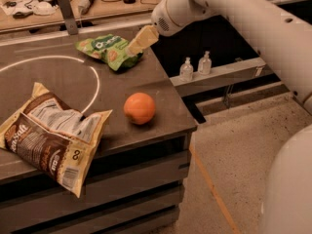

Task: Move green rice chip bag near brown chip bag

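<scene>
- The gripper [140, 40] is hanging at the far right corner of the tabletop [44, 82], its tan tip above the right end of the green rice chip bag [103, 48]. I can't tell how far the jaws are standing open, or whether they're holding anything.
- The green bag is lying flat by the far edge, well apart from the brown chip bag [48, 135]. That one is sprawling at the near left w/ one corner hanging over the front edge.
- Step in hand, as I'm reading it: getting a grip on the green bag's right end.
- To do it well: be taking a good fold of the crinkly film, not just the seam, since thin foil is prob. going to slip. Be lifting clear before travelling, bc dragging risks crumpling or snagging.
- The orange [139, 108] is sitting near the right front, roughly btwn the two bags. Routing left of it, over the white arc [95, 82], is looking safer, as a nudge could send it rolling off.
- Be setting down just beside the brown bag, not on it and w/o bumping it, given that overhang.
- Surface: dark flat top carrying a painted arc, w/ slatted boards showing below.
- Room: two small pump bottles [186, 69] are standing on a ledge to the right. A cluttered bench [102, 11] w/ cables is running behind. A speckled floor [243, 145] w/ an orange line is showing below.
</scene>
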You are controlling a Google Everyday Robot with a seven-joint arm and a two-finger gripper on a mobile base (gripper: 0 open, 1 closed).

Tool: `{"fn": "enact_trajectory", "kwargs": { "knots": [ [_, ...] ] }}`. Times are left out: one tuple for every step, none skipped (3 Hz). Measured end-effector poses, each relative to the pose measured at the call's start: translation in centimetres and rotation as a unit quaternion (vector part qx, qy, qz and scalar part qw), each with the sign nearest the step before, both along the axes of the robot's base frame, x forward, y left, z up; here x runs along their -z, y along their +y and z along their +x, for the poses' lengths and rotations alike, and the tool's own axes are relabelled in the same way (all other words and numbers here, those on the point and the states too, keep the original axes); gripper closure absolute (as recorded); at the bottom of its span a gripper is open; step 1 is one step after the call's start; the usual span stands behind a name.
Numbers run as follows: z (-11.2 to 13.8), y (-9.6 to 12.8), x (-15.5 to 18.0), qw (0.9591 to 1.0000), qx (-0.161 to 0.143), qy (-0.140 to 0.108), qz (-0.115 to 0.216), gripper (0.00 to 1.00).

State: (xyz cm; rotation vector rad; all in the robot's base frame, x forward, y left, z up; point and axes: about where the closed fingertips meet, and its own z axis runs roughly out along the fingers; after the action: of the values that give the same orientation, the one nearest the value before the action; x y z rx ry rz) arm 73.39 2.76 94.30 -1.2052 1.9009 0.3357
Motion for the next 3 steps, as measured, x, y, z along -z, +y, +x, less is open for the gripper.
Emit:
{"fn": "enact_trajectory", "kwargs": {
  "knots": [
    [2.9, 2.2, 4.3, 0.9996, 0.021, 0.005, 0.015, 0.0],
    [4.6, 3.2, 6.3, 0.9992, 0.033, 0.002, 0.025, 0.0],
    [5.7, 4.6, 7.7, 0.9981, 0.036, 0.01, 0.049, 0.0]
  ]
}}
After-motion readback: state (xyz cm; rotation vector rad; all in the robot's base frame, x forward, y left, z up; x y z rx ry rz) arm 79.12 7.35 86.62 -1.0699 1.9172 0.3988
